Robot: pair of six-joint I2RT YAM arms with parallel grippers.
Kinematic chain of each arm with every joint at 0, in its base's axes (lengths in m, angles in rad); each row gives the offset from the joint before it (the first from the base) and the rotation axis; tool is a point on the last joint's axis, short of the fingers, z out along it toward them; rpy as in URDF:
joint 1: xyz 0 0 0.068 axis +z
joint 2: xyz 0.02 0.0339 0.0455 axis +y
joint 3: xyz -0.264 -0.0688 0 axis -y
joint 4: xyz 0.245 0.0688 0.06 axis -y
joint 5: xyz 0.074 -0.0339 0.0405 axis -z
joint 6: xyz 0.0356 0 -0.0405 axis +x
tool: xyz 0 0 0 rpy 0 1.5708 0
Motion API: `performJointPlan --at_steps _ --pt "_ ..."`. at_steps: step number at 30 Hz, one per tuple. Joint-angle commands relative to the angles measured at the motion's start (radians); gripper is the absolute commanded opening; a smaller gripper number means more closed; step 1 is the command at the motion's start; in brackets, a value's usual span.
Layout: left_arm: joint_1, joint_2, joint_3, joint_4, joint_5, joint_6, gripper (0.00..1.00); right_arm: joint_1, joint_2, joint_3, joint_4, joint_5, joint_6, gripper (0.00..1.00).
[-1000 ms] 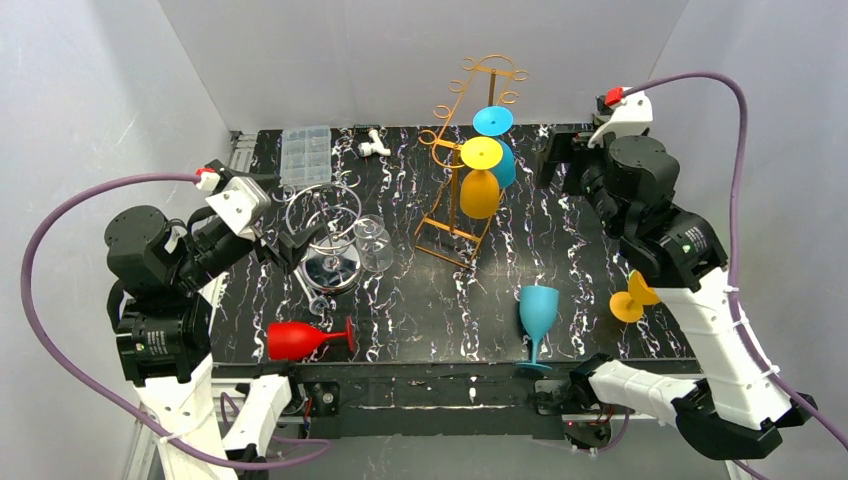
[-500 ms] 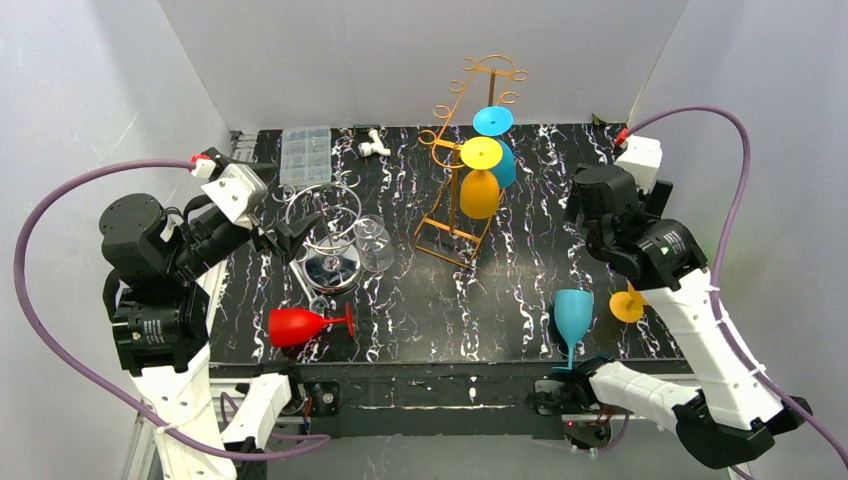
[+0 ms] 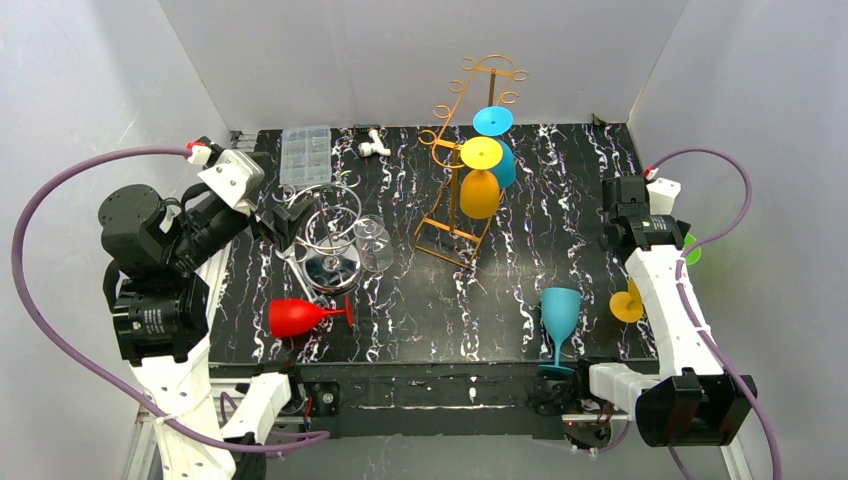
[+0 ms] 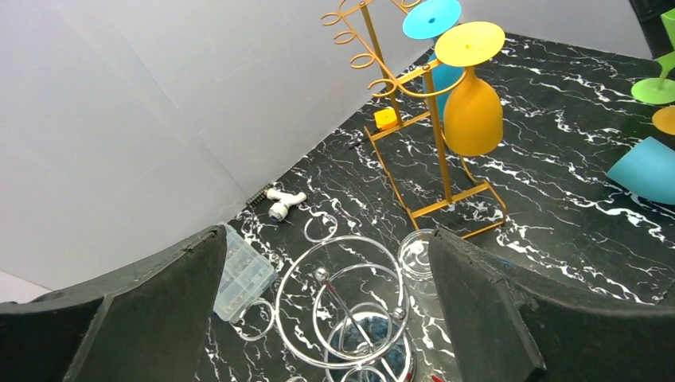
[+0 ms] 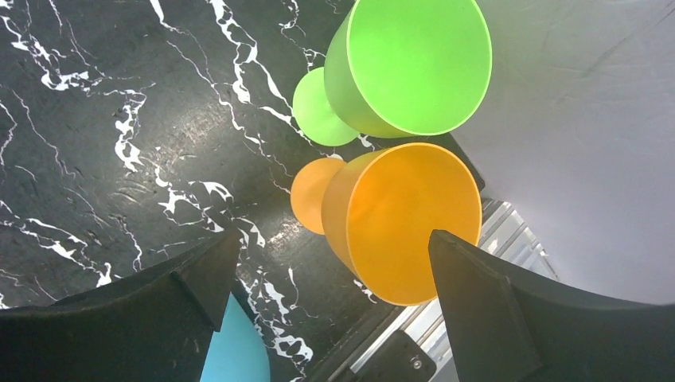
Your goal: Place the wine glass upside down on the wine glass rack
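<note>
The orange wire wine glass rack stands at the back middle, with a yellow glass and a blue glass hanging upside down on it. A teal wine glass lies on its side at the front edge. A red one lies on its side at the front left. Orange and green glasses stand at the right edge. My right gripper hangs open above the orange glass and holds nothing. My left gripper is open and empty above a silver wire rack.
A clear glass stands beside the silver rack. A clear plastic box and a small white fitting lie at the back left. White walls close in the table on three sides.
My right arm has swung from the back right down to the right edge, over the orange and green glasses. The teal glass shifted right, then back a little. The left arm barely moved.
</note>
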Motion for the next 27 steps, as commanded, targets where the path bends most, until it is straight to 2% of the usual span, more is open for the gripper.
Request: performJointPlan --at_steps 1,6,9,11,12,13,17,19,21,27 --pt "0.005 -0.008 -0.009 0.028 -0.012 0.021 0.98 -0.032 -0.02 -0.013 0.064 -0.027 0.025 0.96" --pt "0.006 -0.013 -0.027 0.017 -0.009 0.027 0.98 -0.061 -0.005 -0.088 0.165 -0.054 0.026 0.69" --pt "0.006 -0.02 -0.023 0.007 -0.005 0.025 0.98 -0.065 0.019 -0.099 0.216 -0.048 0.025 0.59" --pt "0.006 -0.021 -0.016 0.002 0.004 0.026 0.98 -0.065 0.021 -0.097 0.234 -0.068 0.034 0.34" --pt "0.005 -0.023 0.0 -0.004 0.02 0.02 0.98 -0.065 -0.012 -0.092 0.242 -0.122 0.062 0.09" --pt "0.006 -0.026 0.006 -0.008 0.025 0.017 0.98 -0.065 -0.042 -0.083 0.247 -0.157 0.072 0.01" --pt "0.006 -0.027 0.021 -0.027 0.036 -0.006 0.98 -0.065 -0.105 0.004 0.205 -0.263 0.107 0.01" --pt "0.005 0.0 0.076 -0.041 0.07 -0.102 0.98 -0.065 -0.173 0.187 0.119 -0.344 0.114 0.01" --pt "0.005 0.011 0.1 -0.046 0.097 -0.154 0.98 -0.064 -0.187 0.283 0.096 -0.38 0.109 0.01" --pt "0.006 0.027 0.12 -0.047 0.26 -0.35 0.98 -0.063 -0.153 0.697 -0.029 -0.506 0.091 0.01"
